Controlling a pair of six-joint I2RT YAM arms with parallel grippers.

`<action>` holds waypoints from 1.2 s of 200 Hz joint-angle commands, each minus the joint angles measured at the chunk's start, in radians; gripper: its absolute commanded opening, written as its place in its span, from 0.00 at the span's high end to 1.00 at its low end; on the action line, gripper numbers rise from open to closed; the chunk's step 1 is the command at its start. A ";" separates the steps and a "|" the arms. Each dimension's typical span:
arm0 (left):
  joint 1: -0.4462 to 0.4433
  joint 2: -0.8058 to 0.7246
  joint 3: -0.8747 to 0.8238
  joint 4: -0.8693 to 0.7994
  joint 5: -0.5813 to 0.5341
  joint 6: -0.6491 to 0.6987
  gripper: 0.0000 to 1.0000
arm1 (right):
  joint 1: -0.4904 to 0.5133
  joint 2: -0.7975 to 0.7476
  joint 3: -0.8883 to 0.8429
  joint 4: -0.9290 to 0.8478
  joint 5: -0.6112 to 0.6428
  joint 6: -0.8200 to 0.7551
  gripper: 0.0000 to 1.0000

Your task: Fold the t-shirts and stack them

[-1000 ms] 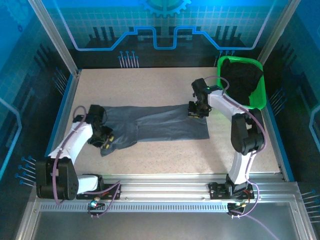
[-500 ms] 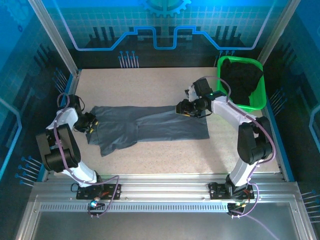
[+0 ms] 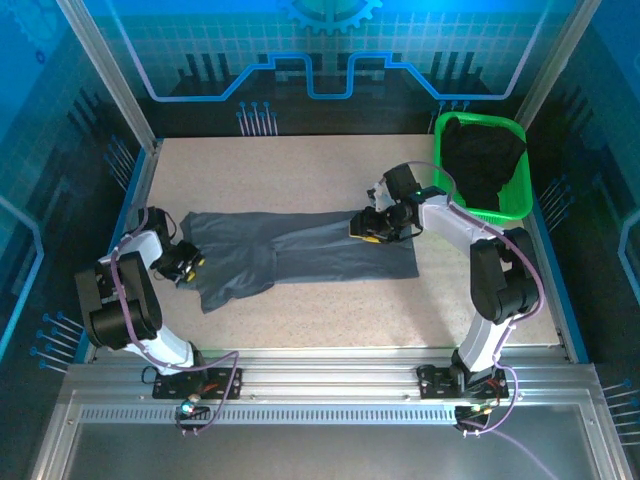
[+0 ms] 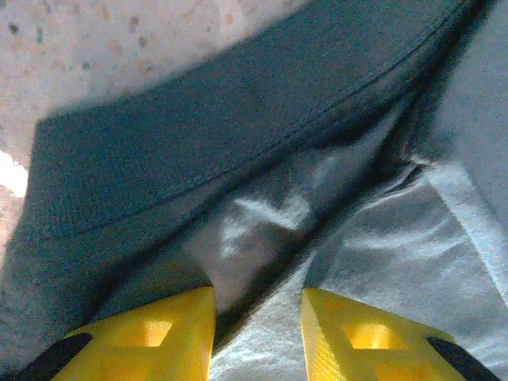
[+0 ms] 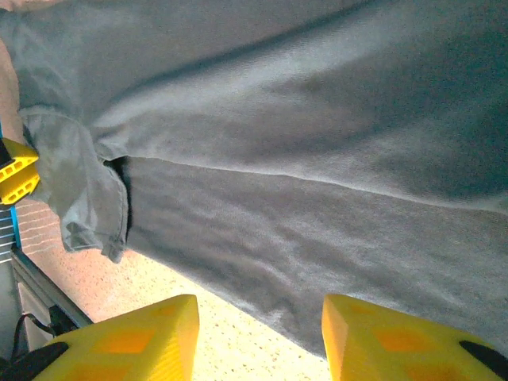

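The slate-grey t-shirt (image 3: 300, 255) lies flat across the middle of the table (image 3: 300, 170), its long side running left to right. Its right edge ends short of the right side, and one sleeve juts toward the near-left. The left gripper (image 3: 188, 265) sits at the shirt's left edge, close to the blue left border (image 3: 125, 235) of the table, so little room is left on that side. In the left wrist view this gripper (image 4: 258, 309) has its yellow fingers (image 4: 171, 333) apart over rumpled grey cloth (image 4: 238, 143). A stitched hem crosses the far part of that picture, with bare table (image 4: 95, 40) beyond it. Whether the fingers touch the cloth cannot be told. The right gripper (image 3: 365, 226) is over the far edge of the shirt, right of its middle. In the right wrist view this gripper (image 5: 260, 317) also has its fingers (image 5: 381, 341) spread, with nothing between them, above the shirt (image 5: 302, 159) and a strip of bare table (image 5: 159, 274). A wide band of table is free on the far side of the shirt, and another on the near side, up to the metal rail (image 3: 320, 365). The black t-shirt (image 3: 482, 160) is bunched inside the green basket (image 3: 520, 185) at the far-right corner, well apart from the grey one.
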 commanded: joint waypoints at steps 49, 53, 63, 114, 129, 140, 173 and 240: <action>-0.005 0.018 -0.007 0.098 0.027 0.100 0.73 | 0.012 0.027 0.026 -0.017 -0.024 -0.012 0.54; -0.005 0.016 -0.006 0.097 0.030 0.101 0.74 | 0.012 0.026 0.025 -0.018 -0.024 -0.012 0.54; -0.005 0.009 -0.005 0.091 0.031 0.102 0.76 | 0.011 0.025 0.023 -0.020 -0.020 -0.012 0.54; -0.004 -0.017 -0.002 0.052 0.021 0.092 0.99 | 0.009 0.032 0.023 -0.023 -0.006 -0.005 0.54; -0.004 -0.037 0.007 0.051 0.018 0.065 1.00 | 0.009 0.036 0.032 -0.029 -0.001 -0.005 0.54; -0.004 -0.055 0.018 0.047 0.017 0.038 1.00 | 0.009 0.037 0.039 -0.033 0.002 -0.006 0.54; -0.005 -0.056 0.107 -0.051 -0.021 -0.036 1.00 | 0.003 0.040 0.051 -0.058 0.024 -0.009 0.55; -0.006 0.042 0.340 -0.229 -0.080 -0.037 1.00 | -0.024 0.024 0.036 -0.077 0.040 -0.016 0.55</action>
